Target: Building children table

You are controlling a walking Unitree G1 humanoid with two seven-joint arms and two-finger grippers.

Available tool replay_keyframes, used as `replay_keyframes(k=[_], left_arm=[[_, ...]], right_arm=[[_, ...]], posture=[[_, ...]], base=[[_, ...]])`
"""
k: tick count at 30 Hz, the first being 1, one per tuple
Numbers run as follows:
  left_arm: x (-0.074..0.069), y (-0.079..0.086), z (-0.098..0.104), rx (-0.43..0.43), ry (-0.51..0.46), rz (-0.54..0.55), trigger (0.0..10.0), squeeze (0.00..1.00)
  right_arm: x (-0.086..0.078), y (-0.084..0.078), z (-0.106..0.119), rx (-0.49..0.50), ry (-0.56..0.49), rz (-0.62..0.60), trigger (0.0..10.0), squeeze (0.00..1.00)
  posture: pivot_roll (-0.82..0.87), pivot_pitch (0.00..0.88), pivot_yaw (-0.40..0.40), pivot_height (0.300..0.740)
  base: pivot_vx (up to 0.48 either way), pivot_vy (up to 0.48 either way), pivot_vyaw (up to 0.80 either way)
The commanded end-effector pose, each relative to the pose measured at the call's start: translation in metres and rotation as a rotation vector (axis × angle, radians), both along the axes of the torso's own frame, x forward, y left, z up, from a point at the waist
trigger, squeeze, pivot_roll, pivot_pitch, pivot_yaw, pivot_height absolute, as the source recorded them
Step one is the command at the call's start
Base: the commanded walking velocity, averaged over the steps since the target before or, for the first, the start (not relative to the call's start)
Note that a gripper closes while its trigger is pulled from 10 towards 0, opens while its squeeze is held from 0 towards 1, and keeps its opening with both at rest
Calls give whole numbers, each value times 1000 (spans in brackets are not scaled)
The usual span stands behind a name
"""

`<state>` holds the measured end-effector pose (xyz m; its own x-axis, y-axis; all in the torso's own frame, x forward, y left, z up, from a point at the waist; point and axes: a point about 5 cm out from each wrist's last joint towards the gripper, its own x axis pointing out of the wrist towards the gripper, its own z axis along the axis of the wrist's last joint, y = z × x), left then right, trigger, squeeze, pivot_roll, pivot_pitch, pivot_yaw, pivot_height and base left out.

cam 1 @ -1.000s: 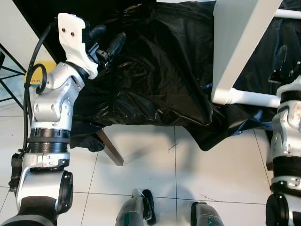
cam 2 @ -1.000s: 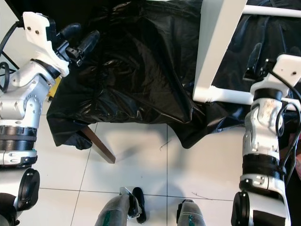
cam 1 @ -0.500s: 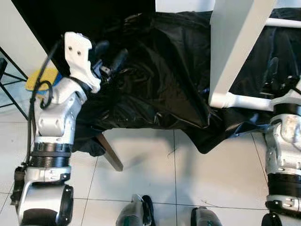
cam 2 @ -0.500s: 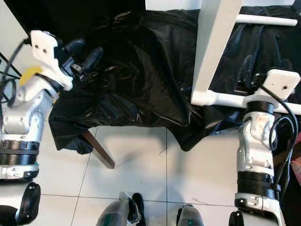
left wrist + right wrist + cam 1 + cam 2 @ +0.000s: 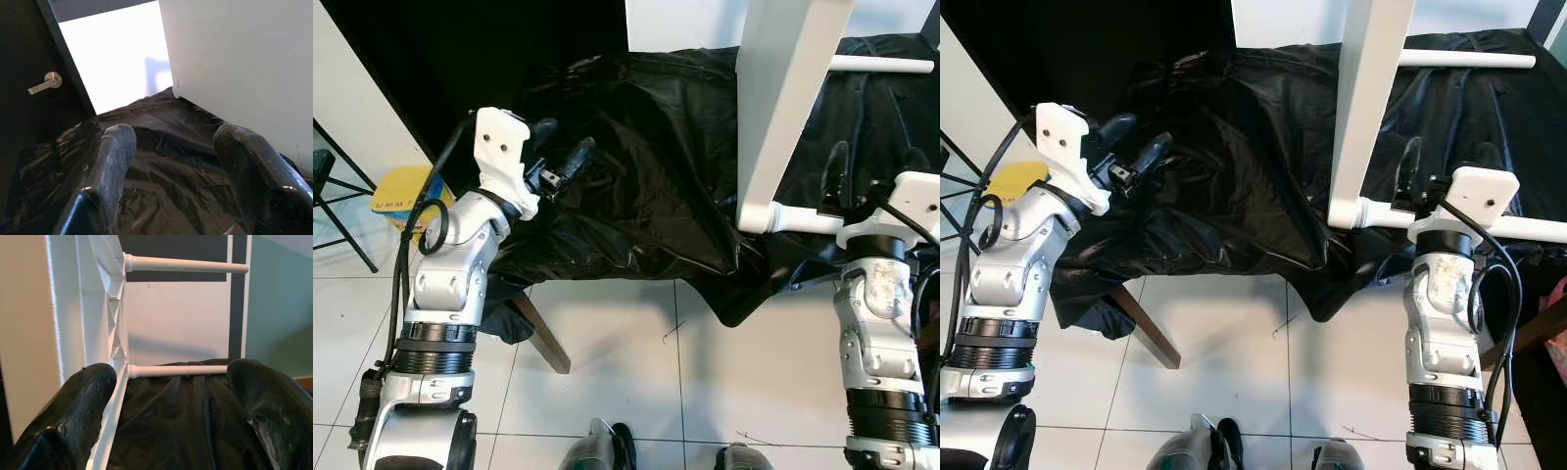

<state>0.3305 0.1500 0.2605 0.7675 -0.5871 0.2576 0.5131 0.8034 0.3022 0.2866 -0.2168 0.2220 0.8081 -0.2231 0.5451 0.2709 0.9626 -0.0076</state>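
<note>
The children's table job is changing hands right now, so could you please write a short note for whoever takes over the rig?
Left gripper: open, empty, over the black plastic sheet.
Right gripper: open, empty, beside the lower white leg.
White tabletop stands on edge on the sheet, at least three legs fitted, the upper leg sticking out toward the robot's right.
Done: at least three legs look attached.
Left: any other legs, which I cannot see from here, then set the table upright.
</note>
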Motion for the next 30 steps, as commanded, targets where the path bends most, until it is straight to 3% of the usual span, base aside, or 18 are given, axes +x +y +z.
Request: replay_keyframes(k=[1, 9, 25, 30], left_arm=[[2, 7, -1, -43, -10, 138, 10000, 0], [-1, 7, -7, -41, 11, 146, 10000, 0], [-5, 7, -10, -33, 24, 146, 10000, 0], [-5, 8, -10, -39, 22, 169, 10000, 0]], right_arm=[[-1, 4, -1, 4, 5, 11, 10000, 0], [-4, 8, -3, 2, 23, 19, 10000, 0], [-6, 11, -6, 13, 49, 17, 10000, 0], [-5, 13, -6, 14, 55, 24, 10000, 0]], posture=[[-104, 69, 105, 740], [-95, 84, 109, 740], [-81, 95, 106, 740], [-81, 96, 102, 740]], base=[[0, 0, 0], [0, 0, 0], [0, -316, 0], [0, 0, 0]])
